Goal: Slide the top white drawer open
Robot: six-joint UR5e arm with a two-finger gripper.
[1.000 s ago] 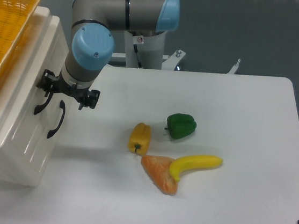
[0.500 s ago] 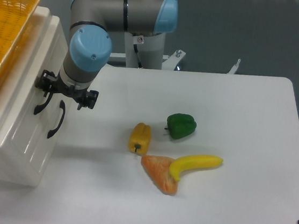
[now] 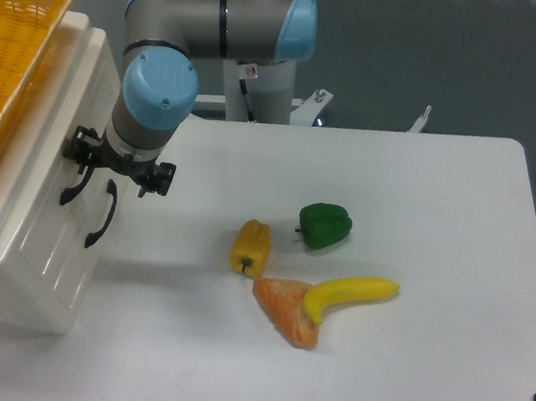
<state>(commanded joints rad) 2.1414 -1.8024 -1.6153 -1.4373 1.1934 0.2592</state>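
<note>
The white cabinet stands at the left edge, its front facing right. The top white drawer [image 3: 53, 152] is closed, and its curved black handle [image 3: 73, 188] shows just below my gripper. The lower drawer's matching handle [image 3: 102, 215] is beside it to the right. My gripper [image 3: 117, 166] hangs in front of the cabinet, right above the two handles, with its fingers [image 3: 79, 147] spread wide. It looks open and holds nothing. Whether a finger touches the top handle I cannot tell.
An orange woven basket [image 3: 12, 26] sits on top of the cabinet. On the white table [image 3: 423, 199] lie a yellow pepper [image 3: 251, 245], a green pepper [image 3: 324, 225], a banana [image 3: 352, 293] and an orange wedge-shaped food piece [image 3: 284, 311].
My gripper has crept a little to the left, closer to the cabinet front. The drawer and the table items have not moved.
</note>
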